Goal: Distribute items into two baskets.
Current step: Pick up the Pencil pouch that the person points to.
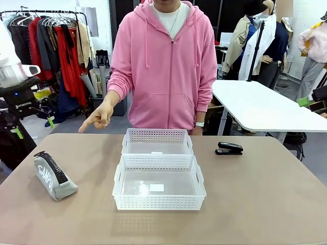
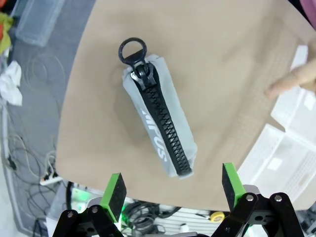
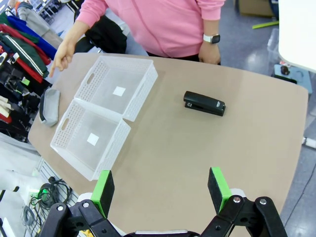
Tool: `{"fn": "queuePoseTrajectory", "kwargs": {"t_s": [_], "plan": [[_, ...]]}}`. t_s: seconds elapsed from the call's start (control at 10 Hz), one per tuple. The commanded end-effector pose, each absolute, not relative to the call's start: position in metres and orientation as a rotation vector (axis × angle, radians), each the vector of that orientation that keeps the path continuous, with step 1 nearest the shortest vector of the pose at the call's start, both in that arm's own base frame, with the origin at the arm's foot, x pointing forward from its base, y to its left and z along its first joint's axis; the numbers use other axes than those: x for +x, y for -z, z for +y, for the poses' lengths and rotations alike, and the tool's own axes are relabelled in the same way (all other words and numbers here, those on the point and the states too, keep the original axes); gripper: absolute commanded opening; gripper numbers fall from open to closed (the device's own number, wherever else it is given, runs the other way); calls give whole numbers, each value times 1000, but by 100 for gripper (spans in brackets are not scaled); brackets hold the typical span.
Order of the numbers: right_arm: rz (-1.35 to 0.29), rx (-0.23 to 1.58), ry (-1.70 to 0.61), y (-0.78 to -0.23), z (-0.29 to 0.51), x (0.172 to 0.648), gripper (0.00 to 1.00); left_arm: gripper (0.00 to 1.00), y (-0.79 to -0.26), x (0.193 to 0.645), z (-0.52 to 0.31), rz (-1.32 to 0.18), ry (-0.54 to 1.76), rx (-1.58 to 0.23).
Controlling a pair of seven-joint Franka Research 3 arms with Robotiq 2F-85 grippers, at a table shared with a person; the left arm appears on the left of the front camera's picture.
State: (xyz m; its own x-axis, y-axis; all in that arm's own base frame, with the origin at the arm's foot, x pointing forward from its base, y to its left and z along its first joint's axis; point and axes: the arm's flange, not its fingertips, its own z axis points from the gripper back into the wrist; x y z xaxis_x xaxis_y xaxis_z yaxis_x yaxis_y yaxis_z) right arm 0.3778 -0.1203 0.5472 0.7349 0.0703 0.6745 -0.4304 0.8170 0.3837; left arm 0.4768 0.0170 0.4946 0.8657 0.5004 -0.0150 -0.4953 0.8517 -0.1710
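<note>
The grey pouch (image 2: pixel 158 116) with its black zipper strap lies near the table's left edge, also seen as the pouch (image 1: pixel 53 175) in the front view. My left gripper (image 2: pixel 173 190) hangs open above it, apart from it. A black stapler (image 3: pixel 204 103) lies on the right side of the table, far ahead of my open right gripper (image 3: pixel 160 190); in the front view the stapler (image 1: pixel 229 148) sits right of the baskets. Two white lattice baskets stand mid-table, the near basket (image 1: pixel 158 202) touching the far basket (image 1: pixel 157 135). Both are empty apart from a small white label.
A person in a pink hoodie stands at the far side; one hand (image 1: pixel 97 118) points a finger down over the table's far left, towards the pouch side. My left arm (image 1: pixel 19 94) is at the picture's left edge. Bare tabletop (image 1: pixel 255 204) lies right of the baskets.
</note>
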Motion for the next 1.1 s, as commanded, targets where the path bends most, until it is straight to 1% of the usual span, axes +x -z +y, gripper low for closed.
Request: {"fn": "queuePoseTrajectory", "kwargs": {"t_s": [0.0, 0.3, 1.0], "plan": [[-700, 559, -295, -548, -120, 378, 100, 100, -483, 481, 9, -26, -603, -166], [-700, 559, -295, -548, -120, 378, 100, 100, -452, 488, 5, 21, -655, -146], [-700, 559, -295, -548, -120, 378, 100, 100, -377, 496, 4, 92, -684, -140]]}}
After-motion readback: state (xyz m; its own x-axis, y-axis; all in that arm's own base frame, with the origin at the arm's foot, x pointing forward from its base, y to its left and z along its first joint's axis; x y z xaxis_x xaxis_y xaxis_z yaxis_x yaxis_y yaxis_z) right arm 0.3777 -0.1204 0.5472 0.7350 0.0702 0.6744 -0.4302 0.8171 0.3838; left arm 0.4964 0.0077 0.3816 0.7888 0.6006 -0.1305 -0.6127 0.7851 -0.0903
